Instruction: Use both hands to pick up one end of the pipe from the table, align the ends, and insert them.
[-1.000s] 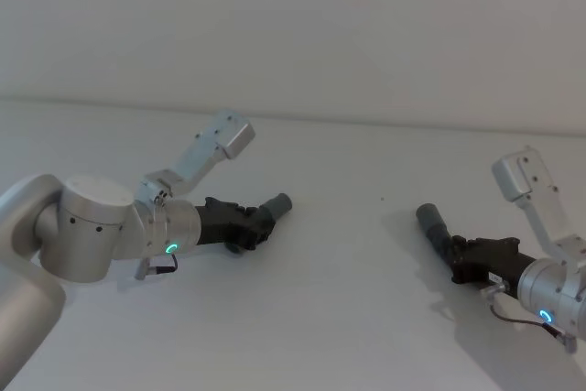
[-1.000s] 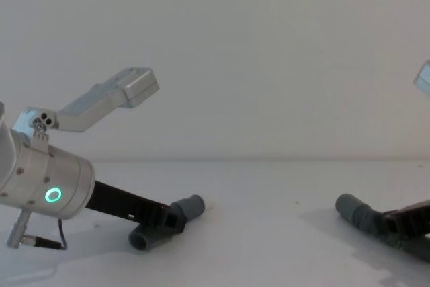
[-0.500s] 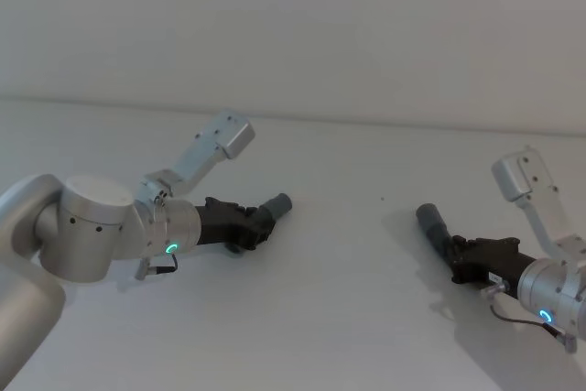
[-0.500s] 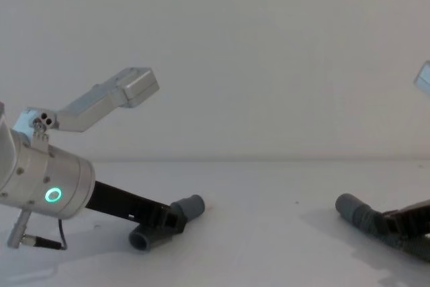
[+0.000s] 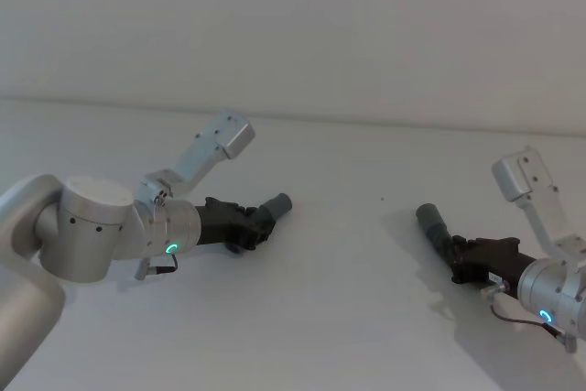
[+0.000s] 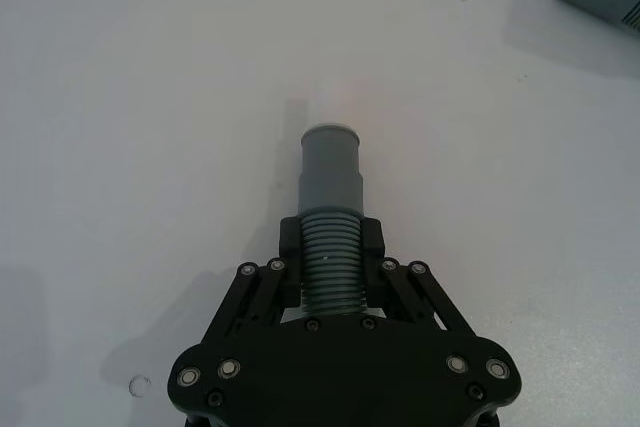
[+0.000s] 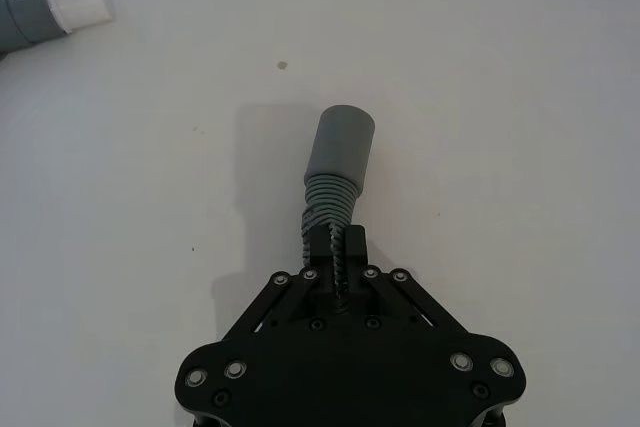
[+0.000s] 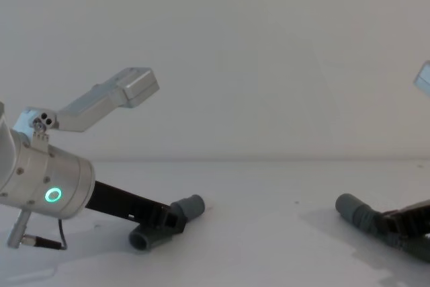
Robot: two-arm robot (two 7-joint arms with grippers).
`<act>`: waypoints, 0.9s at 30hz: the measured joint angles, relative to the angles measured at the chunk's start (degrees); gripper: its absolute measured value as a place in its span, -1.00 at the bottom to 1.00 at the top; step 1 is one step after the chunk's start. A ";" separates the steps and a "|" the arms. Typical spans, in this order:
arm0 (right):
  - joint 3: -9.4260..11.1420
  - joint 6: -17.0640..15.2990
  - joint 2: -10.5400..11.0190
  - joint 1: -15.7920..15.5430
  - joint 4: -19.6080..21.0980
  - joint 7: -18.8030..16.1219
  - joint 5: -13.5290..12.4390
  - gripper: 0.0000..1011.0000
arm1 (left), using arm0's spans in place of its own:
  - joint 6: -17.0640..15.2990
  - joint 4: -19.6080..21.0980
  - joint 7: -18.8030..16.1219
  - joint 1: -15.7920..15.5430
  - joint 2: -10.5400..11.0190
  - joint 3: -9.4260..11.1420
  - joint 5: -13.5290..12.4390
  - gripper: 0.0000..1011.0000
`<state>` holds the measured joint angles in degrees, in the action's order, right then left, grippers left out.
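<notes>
The pipe (image 5: 279,201) lies in two pieces on the counter (image 5: 339,318) in the head view: left end effector (image 5: 256,224) clamps the left piece (image 5: 267,211), right end effector (image 5: 461,254) the right piece (image 5: 430,222). Left wrist view: fingers (image 6: 372,242) closed on ribs behind the pale-tipped cuff (image 6: 330,167). Right wrist view: same behind the socket (image 7: 342,147). Chest view: both ends (image 8: 191,206) tilt upward.

- The left arm (image 5: 92,226) is a thick silver-white cylinder with small dark holes and a green ring light (image 8: 52,196).
- A thin black cable (image 8: 41,242) runs from a silver plug beneath it.
- An angular silver bracket (image 8: 107,102) ends in a boxy head.
- The left gripper (image 6: 331,244) is a black plastic linkage with silver-ringed screws (image 6: 228,368).
- The right arm (image 5: 554,290) and right gripper (image 7: 337,242) match, but the ring light is blue.
</notes>
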<state>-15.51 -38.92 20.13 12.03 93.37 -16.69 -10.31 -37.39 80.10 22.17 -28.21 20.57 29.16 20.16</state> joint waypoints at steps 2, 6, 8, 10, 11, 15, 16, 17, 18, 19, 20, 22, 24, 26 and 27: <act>0.00 0.00 0.00 0.00 0.00 0.00 0.00 -0.88 | 0.00 0.00 0.00 0.00 0.00 0.00 0.00 -0.37; 0.00 0.00 0.00 0.00 0.00 0.00 0.00 -0.88 | 0.00 0.00 0.00 0.00 0.00 0.00 0.00 -0.37; 0.00 0.00 0.00 0.00 0.00 0.00 0.00 -0.88 | 0.00 0.00 0.00 0.00 0.00 0.00 0.00 -0.37; 0.00 0.00 0.00 0.00 0.00 0.00 0.00 -0.88 | 0.00 0.00 0.00 0.00 0.00 0.00 0.00 -0.37; 0.00 0.00 0.00 0.00 0.00 0.00 0.00 -0.88 | 0.00 0.01 0.00 0.00 0.00 0.00 0.00 -0.37; 0.00 0.00 0.00 0.00 0.00 0.00 0.00 -0.88 | 0.00 0.01 0.00 0.00 0.00 0.00 0.00 -0.37; 0.00 0.00 0.00 0.00 0.00 0.00 0.00 -0.88 | 0.00 0.00 0.00 0.00 0.00 0.00 0.00 -0.37; 0.00 0.00 0.00 0.00 0.00 0.00 0.00 -0.88 | 0.00 0.00 0.00 0.00 0.00 0.00 0.00 -0.37; 0.00 0.00 0.00 0.00 0.00 0.00 0.00 -0.88 | 0.00 0.00 0.00 0.00 0.00 0.00 0.00 -0.37; 0.00 0.00 0.00 0.00 0.00 0.00 0.00 -0.88 | 0.00 0.00 0.00 0.00 0.00 0.00 0.00 -0.37; 0.00 0.00 0.00 0.00 0.00 0.00 0.00 -0.88 | 0.00 0.00 0.00 0.00 0.00 0.00 0.00 -0.37; 0.00 0.00 0.00 0.00 0.00 0.00 0.00 -0.88 | 0.00 0.00 0.00 0.00 0.00 0.00 0.00 -0.37; 0.00 0.00 0.00 0.00 0.00 0.00 0.00 -0.88 | 0.00 0.00 0.00 0.00 0.00 0.00 0.00 -0.37; 0.00 0.00 0.00 0.00 0.00 0.00 0.00 -0.88 | 0.00 0.00 0.00 0.00 0.00 0.00 0.00 -0.37; 0.00 0.00 0.00 0.00 0.00 0.00 0.00 -0.88 | 0.00 0.00 0.00 0.00 0.00 0.00 0.00 -0.37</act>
<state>-15.51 -38.92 20.13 12.03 93.37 -16.69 -10.31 -37.39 80.10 22.17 -28.21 20.57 29.16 20.15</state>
